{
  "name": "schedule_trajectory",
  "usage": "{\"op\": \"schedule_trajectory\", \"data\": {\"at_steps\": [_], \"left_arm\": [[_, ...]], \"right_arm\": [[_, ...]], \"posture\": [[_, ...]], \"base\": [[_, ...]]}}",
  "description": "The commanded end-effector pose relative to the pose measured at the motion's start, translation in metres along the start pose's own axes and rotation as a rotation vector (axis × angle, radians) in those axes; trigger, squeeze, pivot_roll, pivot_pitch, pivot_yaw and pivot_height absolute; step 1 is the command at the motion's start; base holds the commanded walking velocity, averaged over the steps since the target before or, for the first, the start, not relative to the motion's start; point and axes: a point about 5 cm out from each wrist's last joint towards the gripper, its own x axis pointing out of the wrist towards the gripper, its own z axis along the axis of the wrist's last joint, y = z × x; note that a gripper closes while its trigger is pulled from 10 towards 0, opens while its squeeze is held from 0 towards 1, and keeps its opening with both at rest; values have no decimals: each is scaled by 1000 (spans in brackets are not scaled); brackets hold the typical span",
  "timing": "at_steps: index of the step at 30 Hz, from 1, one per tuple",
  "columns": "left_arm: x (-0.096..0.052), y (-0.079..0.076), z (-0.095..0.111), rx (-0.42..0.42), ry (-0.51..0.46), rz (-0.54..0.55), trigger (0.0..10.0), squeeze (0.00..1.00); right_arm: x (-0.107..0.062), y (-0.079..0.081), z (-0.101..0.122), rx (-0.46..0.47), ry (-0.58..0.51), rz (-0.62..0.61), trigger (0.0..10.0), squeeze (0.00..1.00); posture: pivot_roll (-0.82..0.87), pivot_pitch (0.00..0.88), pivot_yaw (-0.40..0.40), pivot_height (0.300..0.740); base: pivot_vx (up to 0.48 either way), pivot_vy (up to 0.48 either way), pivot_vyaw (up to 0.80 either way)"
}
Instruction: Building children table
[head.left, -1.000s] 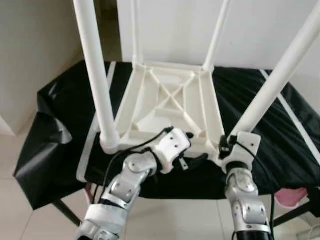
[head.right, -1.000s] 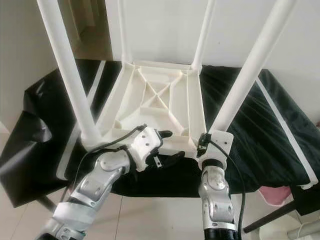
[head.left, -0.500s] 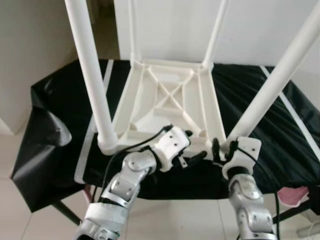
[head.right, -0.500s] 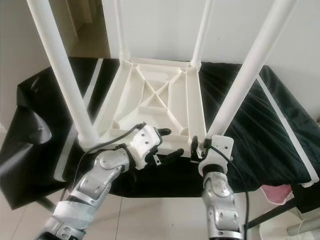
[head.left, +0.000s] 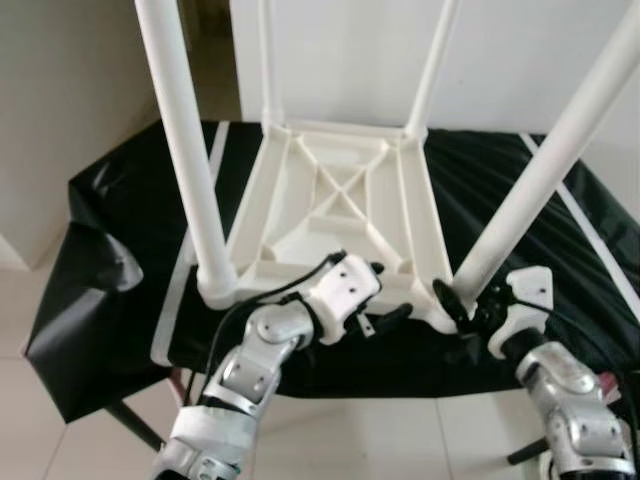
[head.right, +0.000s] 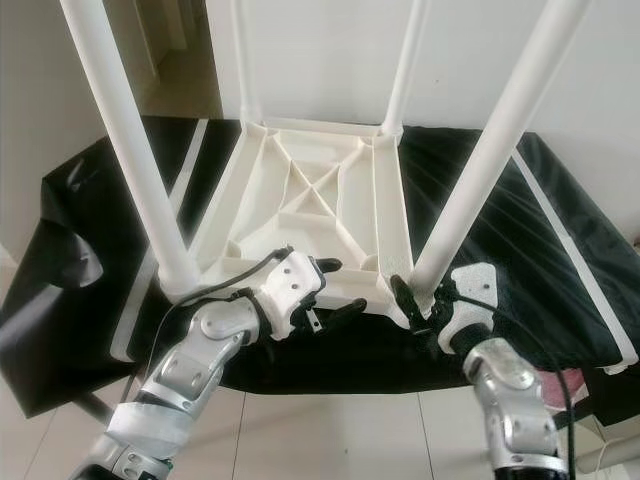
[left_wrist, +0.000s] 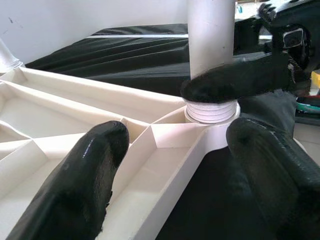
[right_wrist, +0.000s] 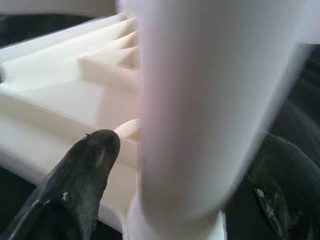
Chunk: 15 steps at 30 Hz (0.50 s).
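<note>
A white children's table (head.left: 340, 205) lies upside down on a worktop (head.left: 120, 215) covered in black cloth, with four legs sticking up. The left pincer (head.left: 385, 290) is spread wide around the table's near edge. The right pincer (head.left: 463, 305) is spread around the bottom of the near right leg (head.left: 530, 190), one finger (right_wrist: 80, 175) on each side.

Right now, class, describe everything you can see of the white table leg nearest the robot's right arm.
The smooth white plastic tube leg rises tilted from a ribbed collar in the near right corner socket of the upside-down white ribbed tabletop. The right claw straddles its base, one black finger on each side. The left claw rests nearby at the tabletop's near edge.
</note>
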Motion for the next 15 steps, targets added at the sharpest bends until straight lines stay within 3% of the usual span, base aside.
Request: {"op": "schedule_trajectory", "data": {"at_steps": [1, 6, 7, 9, 10, 15], "left_arm": [[-1, 6, 2, 8, 1, 104, 10000, 0], [-1, 8, 3, 16, 1, 112, 10000, 0], [-1, 9, 3, 21, 2, 119, 10000, 0], [-2, 10, 3, 22, 3, 122, 10000, 0], [-2, 10, 3, 21, 3, 126, 10000, 0], [-5, 12, 3, 20, 7, 141, 10000, 0]], "right_arm": [[2, 1, -4, 3, 32, 57, 10000, 0], [10, -2, -3, -48, 63, 138, 10000, 0], [12, -3, -6, -68, 81, 169, 2000, 0], [11, -3, -8, -76, 88, 180, 2000, 0], [10, -4, -10, -79, 100, 186, 0, 0], [3, -10, -17, -64, 124, 192, 0, 0]], "posture": [[-32, 0, -45, 740], [-19, 0, -50, 740], [-12, 0, -54, 740], [-12, 0, -54, 740], [-8, 0, -55, 740], [-6, 0, -56, 740]], "base": [[0, 0, 0], [0, 0, 0], [0, 0, 0], [0, 0, 0], [0, 0, 0], [0, 0, 0]]}}
